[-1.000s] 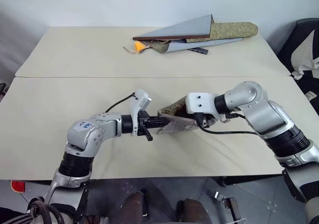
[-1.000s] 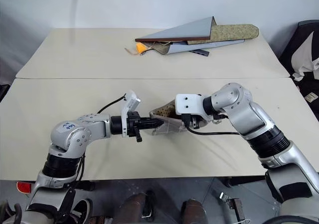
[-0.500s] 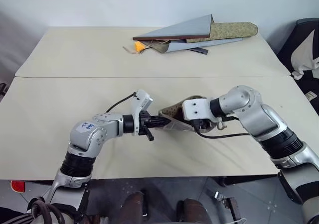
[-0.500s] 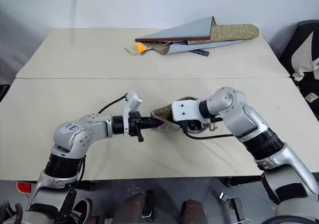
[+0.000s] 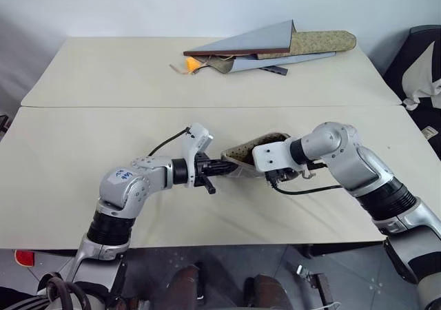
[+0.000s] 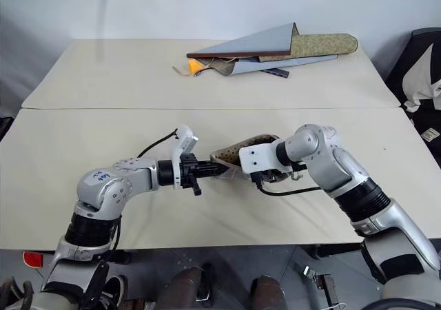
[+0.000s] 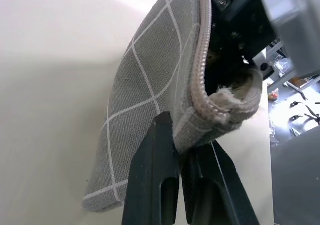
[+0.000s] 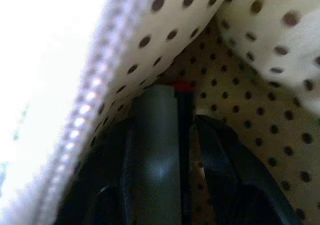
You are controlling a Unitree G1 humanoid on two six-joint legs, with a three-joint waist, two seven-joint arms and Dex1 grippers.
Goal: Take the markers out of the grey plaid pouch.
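At the middle of the near table (image 5: 62, 151), the pouch (image 5: 242, 160) hangs between both arms, its mouth gaping toward twelve o'clock with the tan dotted lining on show. The left gripper (image 5: 222, 165) comes in from nine o'clock and its two black fingers (image 7: 152, 180) are pinched tight on the pouch's corner, right at the end of the zip; the wrist view shows grey plaid fabric with white grid lines rising from between them. From three o'clock, the right gripper (image 8: 170, 155) dips down into the open mouth. Its fingers (image 8: 227, 170) stand partly apart inside the lining, and between them lies a grey marker (image 8: 155, 150) with a red tip at its far end. Whether the fingers actually press on that marker, I cannot tell; they flank it closely. A black cable (image 5: 303, 189) loops under the right wrist, just above the tabletop.

Off at twelve o'clock, on the far table (image 5: 103, 69), a heap sits well apart from the action: grey folders (image 5: 255, 41), an olive-speckled case (image 5: 320, 43) lying among them, and a small orange thing (image 5: 190, 63) at the heap's nine o'clock end.
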